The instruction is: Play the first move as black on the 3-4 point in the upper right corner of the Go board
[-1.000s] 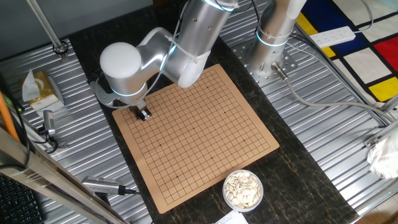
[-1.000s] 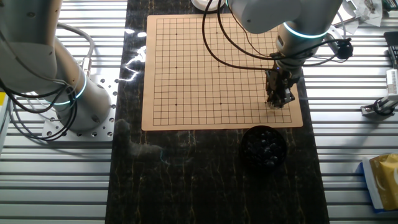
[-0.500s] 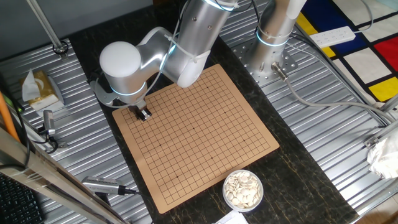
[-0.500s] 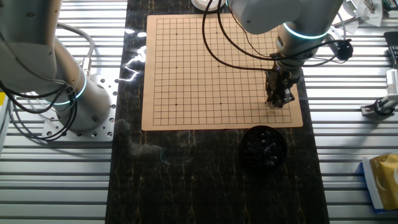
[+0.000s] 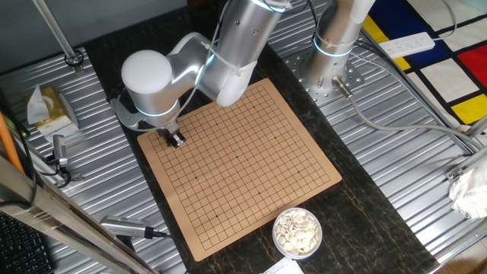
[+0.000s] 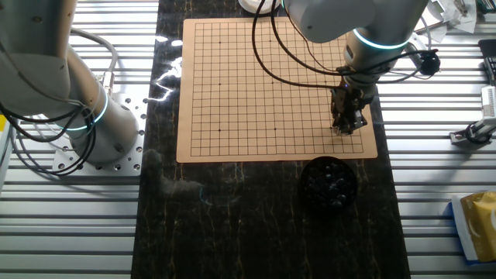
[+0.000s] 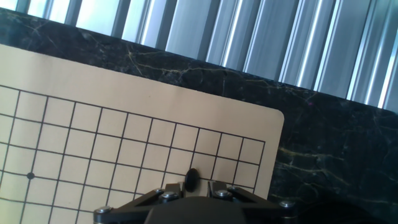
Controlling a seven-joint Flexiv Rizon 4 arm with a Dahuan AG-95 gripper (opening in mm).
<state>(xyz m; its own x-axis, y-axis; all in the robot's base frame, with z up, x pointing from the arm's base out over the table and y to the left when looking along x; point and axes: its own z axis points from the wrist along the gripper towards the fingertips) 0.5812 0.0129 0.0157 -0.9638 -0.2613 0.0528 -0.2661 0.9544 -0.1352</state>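
- One fixed view: no change is seen against the frames from a second and half a second ago; the arm is parked, so the placing phase is judged to be in hand, not transit; the gripper [image 5: 176,141] is held low over the Go board [image 5: 251,164] near the corner closest to the hidden black-stone side; the bowl of white stones [image 5: 297,232] is left untouched at the opposite edge.
- The other fixed view: same stillness; the gripper [image 6: 348,124] is set just inside the board corner [image 6: 364,147] beside the bowl of black stones [image 6: 329,182]; contact with the surface cannot be told from here.
- Hand view: the black stone [image 7: 191,179] is seen at the fingertips, pinched or just resting between them; jaws are narrow, about one stone apart; whether grip is kept or already released cannot be told; the stone sits over a crossing a few lines in from the rounded corner, the exact 3-4 point cannot be confirmed; a star dot [image 7: 30,176] lies well apart to the left.
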